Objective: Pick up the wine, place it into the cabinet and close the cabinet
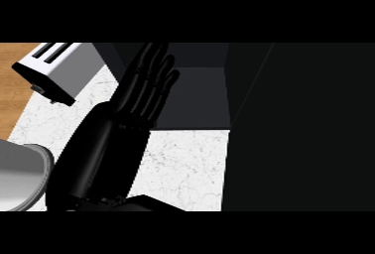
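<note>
Black left hand (132, 111), fingers straight and together, near one toaster (55, 69).

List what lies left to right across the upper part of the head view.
Silver slotted toaster → black left hand, fingers straight → dark grey cabinet opening → large black panel, probably the cabinet door.

A white marbled counter (187, 163), a silver toaster (58, 69) at its corner, borders brown wood (11, 99).
</note>
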